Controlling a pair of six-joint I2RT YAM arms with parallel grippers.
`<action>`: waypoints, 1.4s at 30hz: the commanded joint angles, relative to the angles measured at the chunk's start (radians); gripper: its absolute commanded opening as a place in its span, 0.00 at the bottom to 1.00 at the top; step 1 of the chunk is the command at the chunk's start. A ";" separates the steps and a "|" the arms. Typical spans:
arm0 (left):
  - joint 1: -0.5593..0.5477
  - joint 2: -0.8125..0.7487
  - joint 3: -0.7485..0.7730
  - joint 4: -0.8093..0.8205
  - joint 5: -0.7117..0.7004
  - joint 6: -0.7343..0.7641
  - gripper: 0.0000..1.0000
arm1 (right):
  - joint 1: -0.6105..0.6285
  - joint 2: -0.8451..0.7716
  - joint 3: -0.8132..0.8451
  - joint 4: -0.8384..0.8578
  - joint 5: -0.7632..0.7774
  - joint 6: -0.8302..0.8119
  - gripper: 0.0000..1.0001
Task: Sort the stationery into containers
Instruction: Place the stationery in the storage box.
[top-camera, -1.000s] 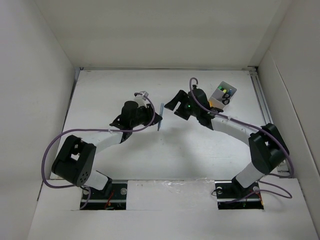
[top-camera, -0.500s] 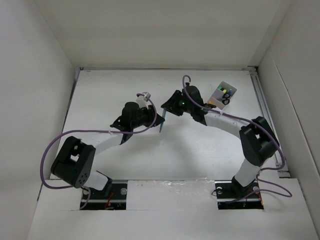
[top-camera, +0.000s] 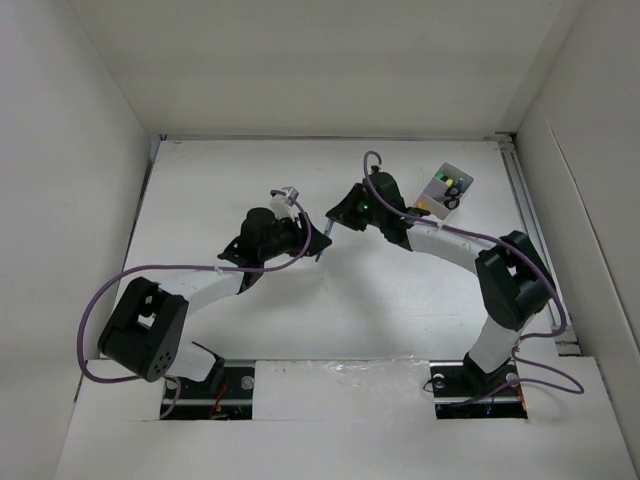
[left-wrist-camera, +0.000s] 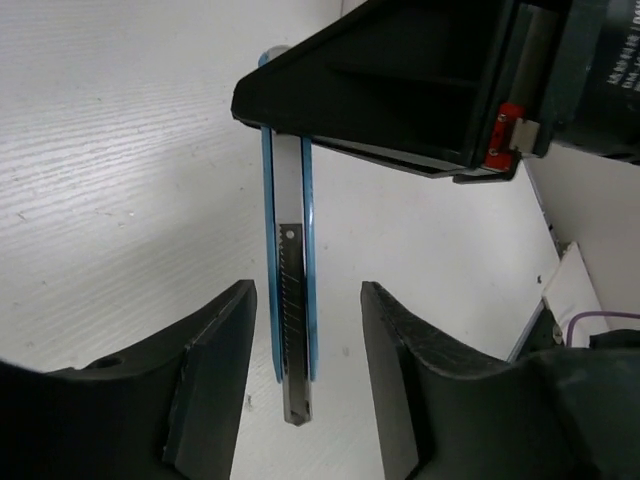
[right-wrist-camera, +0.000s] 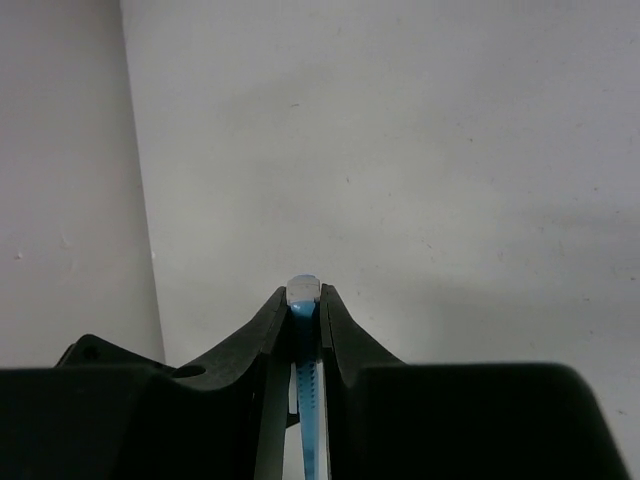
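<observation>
The left gripper (left-wrist-camera: 307, 295) has its fingers spread wide. They flank the cutter (left-wrist-camera: 290, 300) on both sides, and the left wrist view shows a gap on each side, so they carry none of its weight. The cutter is a slim blue one with a segmented metal blade bared at the end nearest the left wrist. It hangs over the middle of the table (top-camera: 400, 300), between the two arms. The right gripper (right-wrist-camera: 304, 293) pinches its far end: in the right wrist view the fingers are pressed tight against the blue body, and the pale butt shows just at their tips. Well off to the right, near the far right corner, sits the box (top-camera: 436, 180). It holds green- and yellow-tipped items (top-camera: 455, 181) and the scissors (top-camera: 453, 201); which compartment each lies in is too small to tell. This looks like a hand-over at its close, with the cutter in the right gripper's hold alone. The next move should be for the left arm to draw back clear of the blade. The right arm then needs to swing the cutter across to the box, line it up lengthwise over a compartment and lower it before letting go. The bared blade could snag on the rim.
</observation>
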 joint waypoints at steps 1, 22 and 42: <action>-0.002 -0.072 -0.021 0.097 0.025 -0.013 0.43 | 0.002 -0.079 0.025 0.047 0.058 0.004 0.00; -0.002 -0.229 -0.076 0.075 -0.023 -0.004 1.00 | -0.323 -0.369 -0.121 -0.145 0.852 -0.084 0.00; -0.002 -0.247 -0.067 0.034 -0.013 -0.023 1.00 | -0.222 0.001 0.204 -0.781 1.528 0.417 0.00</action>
